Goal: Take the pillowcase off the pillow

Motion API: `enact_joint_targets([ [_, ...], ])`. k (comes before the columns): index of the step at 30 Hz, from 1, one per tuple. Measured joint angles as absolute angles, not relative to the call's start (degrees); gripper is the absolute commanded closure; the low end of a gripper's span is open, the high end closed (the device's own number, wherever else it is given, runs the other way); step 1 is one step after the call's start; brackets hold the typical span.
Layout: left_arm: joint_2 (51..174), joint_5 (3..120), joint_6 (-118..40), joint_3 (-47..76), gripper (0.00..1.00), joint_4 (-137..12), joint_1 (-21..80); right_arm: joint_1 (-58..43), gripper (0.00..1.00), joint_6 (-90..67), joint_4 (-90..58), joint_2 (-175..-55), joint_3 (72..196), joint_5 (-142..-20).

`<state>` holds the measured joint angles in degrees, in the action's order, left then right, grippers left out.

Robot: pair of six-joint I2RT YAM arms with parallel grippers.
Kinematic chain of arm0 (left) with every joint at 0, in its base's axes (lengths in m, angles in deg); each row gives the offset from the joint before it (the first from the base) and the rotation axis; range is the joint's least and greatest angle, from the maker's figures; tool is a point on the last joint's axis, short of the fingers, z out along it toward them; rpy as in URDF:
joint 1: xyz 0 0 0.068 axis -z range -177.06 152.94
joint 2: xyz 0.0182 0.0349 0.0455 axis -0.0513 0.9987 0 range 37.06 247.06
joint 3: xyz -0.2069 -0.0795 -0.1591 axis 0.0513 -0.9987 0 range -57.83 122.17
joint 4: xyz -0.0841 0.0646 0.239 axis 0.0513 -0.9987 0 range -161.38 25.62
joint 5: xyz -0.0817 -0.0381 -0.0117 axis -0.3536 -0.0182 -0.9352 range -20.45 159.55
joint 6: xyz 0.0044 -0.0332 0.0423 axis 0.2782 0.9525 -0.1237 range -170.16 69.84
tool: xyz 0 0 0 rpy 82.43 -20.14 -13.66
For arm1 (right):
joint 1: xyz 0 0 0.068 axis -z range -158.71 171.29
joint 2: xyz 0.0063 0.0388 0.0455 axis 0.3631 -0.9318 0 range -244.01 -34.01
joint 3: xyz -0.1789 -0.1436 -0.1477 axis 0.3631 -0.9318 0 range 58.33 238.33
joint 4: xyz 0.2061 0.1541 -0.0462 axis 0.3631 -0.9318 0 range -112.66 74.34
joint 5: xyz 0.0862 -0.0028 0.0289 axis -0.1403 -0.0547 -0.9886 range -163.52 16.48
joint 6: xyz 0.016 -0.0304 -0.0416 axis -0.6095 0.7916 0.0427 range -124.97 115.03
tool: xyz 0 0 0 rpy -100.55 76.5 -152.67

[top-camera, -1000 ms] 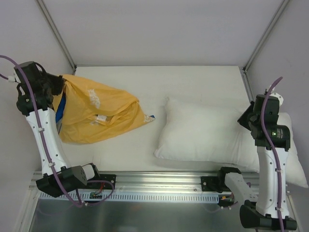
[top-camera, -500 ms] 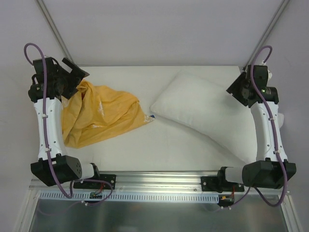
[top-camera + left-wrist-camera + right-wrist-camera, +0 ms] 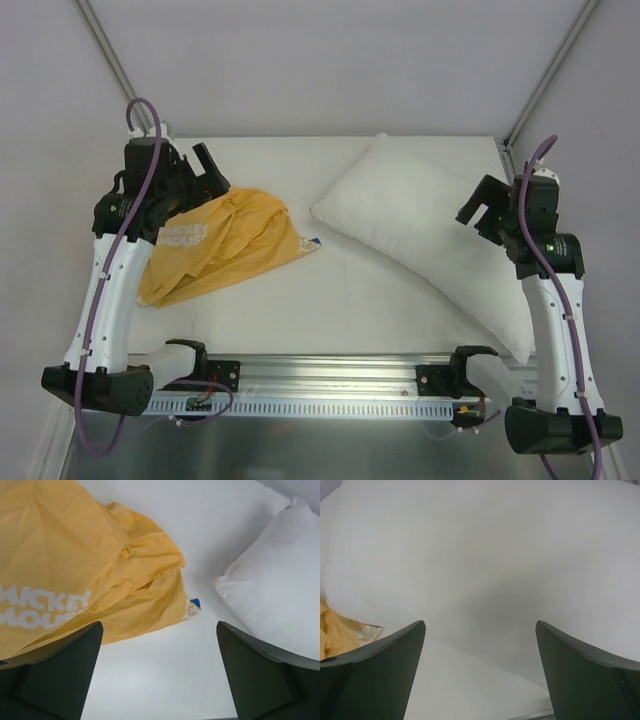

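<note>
Left pincer (image 3: 208,170) agape over pillowcase (image 3: 225,242); right pincer (image 3: 480,205) agape over pillow (image 3: 400,220)

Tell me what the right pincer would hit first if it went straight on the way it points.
Probably the pillow: it fills the wrist view ahead of the open right pincer, though the gap is hard to judge.

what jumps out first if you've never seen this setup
A crumpled orange-yellow pillowcase with white Mickey Mouse lettering lies on the left of the white table. A plump bare white pillow lies slanted on the right, apart from it. The left end effector and right end effector both hang open, holding nothing.
</note>
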<state>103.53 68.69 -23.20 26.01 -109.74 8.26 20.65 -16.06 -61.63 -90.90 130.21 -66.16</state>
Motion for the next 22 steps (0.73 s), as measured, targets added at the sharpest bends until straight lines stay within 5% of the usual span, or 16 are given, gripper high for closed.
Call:
enact_joint_targets([
  [13,92.58,77.32,-22.57,13.15,0.01,-112.54,31.23,2.11,0.04,-9.99,-67.53,-80.21,124.13,-55.10],
  [22,83.82,79.05,-17.50,4.35,0.01,-118.31,33.36,1.00,0.04,-9.14,-67.75,-79.70,120.70,-49.75],
])
